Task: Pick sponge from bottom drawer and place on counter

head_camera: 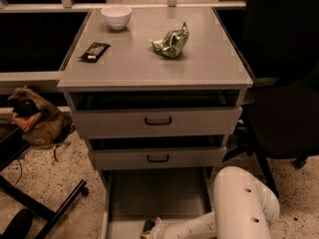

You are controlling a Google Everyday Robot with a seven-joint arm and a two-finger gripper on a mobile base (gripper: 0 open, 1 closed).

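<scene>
Reaching into the open bottom drawer [159,193], the robot's hand [153,230] sits at the sponge [146,226] near the drawer's front. Whether it is clenched on the sponge cannot be told. Lifting and placing it on the table [139,59], where a green snack bag [171,41] lies, are not yet done.

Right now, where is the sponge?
The sponge lies at the front of the bottom drawer, beside the tool, low in the camera view.
</scene>
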